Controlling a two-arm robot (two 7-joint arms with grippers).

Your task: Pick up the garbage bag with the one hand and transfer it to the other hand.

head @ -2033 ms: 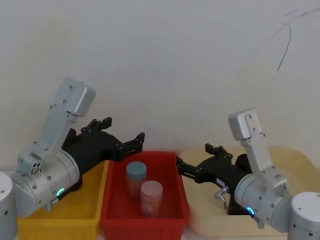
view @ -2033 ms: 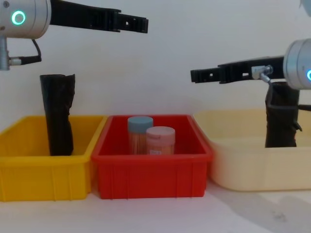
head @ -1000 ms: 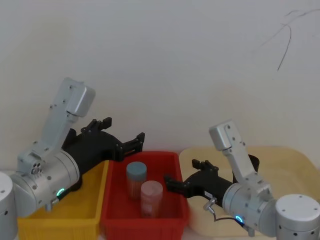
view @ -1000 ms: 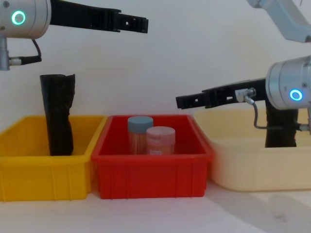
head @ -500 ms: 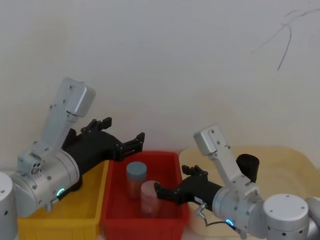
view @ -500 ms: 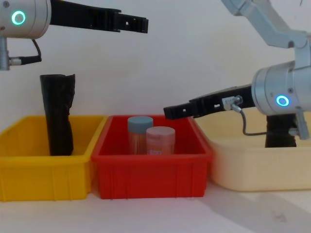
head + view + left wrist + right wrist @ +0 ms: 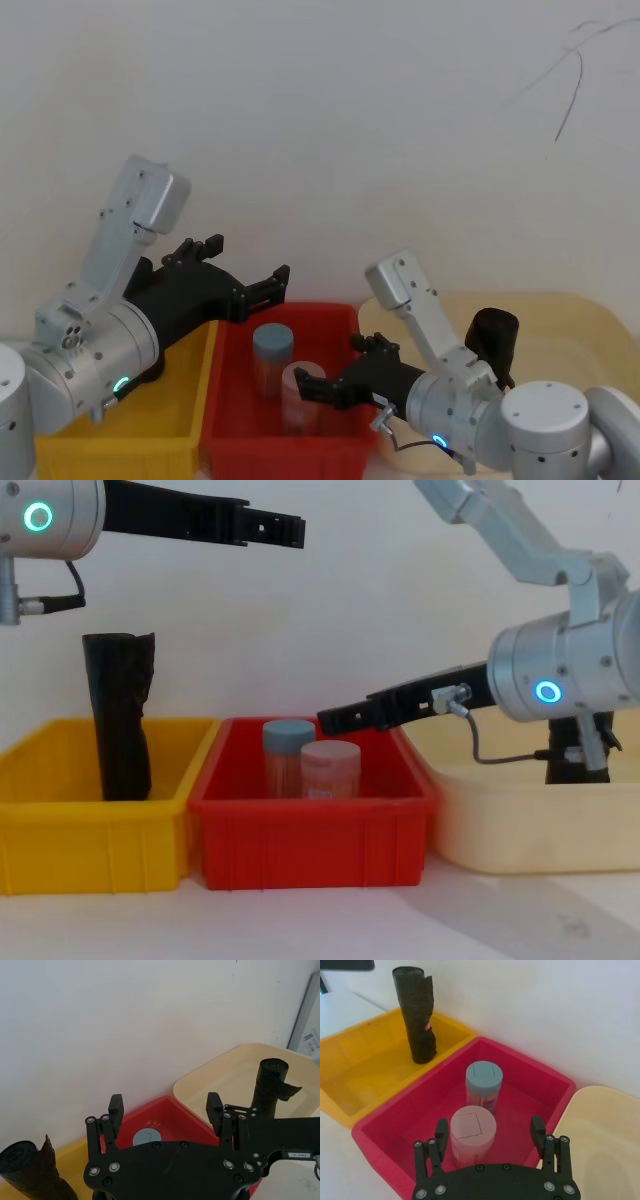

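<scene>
In the cream tray (image 7: pixel 590 310) at the robot's right, the garbage bag (image 7: pixel 492 335) stands upright with its long axis vertical and nothing touching it; the one hand (image 7: pixel 245 262), on the green-ringed left arm, hangs high over the seam between the yellow bin (image 7: pixel 110 435) and the red bin (image 7: pixel 285 440), its fingers spread and empty, pointing towards the right; so the bag lies well apart from it, across the whole red bin and lower down; the other hand (image 7: pixel 335 375), on the blue-ringed right arm, reaches leftward and low over the red bin, fingers apart and holding nothing, just above the pink-lidded jar (image 7: pixel 472 1132) with the blue-lidded jar (image 7: pixel 484 1082) beyond it; the bag sits behind that arm's wrist, nearer to it than to the left gripper; a second black roll (image 7: pixel 417 1017) with a loose flap stands in the yellow bin, beneath the left arm; the pickup looks not yet begun, and the left gripper would likely need a long crossing reach and a sideways grasp around the upright roll.
</scene>
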